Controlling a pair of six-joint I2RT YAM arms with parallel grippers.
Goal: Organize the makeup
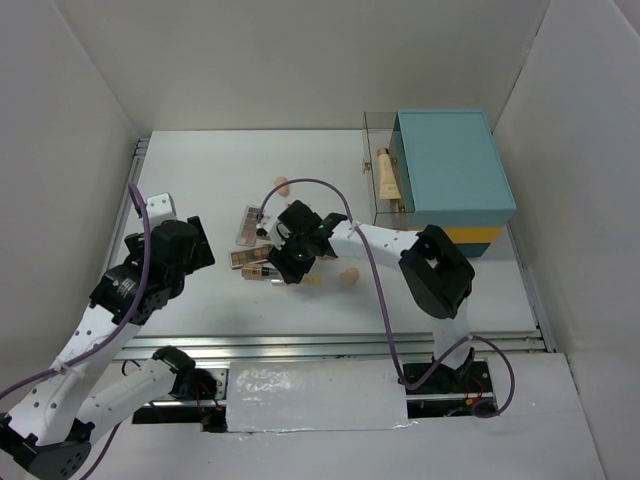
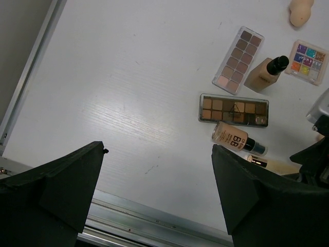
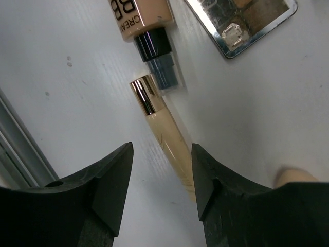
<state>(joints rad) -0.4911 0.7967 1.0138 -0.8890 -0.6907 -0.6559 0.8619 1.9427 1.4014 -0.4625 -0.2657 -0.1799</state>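
We're mid-pick: right gripper (image 3: 162,150) spread astride the beige tube (image 3: 162,128), closing; left gripper (image 2: 158,154) wide, idle.

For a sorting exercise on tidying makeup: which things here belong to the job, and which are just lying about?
Job: peach sponge, neutral palette, glitter palette, brown palette, foundation bottle, BB cream tube, gold-capped stick, teal case.
Lying about: purple cable.

The case (image 1: 455,165) was coloured teal. The silver-framed palette (image 2: 234,110) was gridded in browns, the square palette (image 2: 307,62) in bright glitter. The stick (image 3: 164,134) was capped gold.
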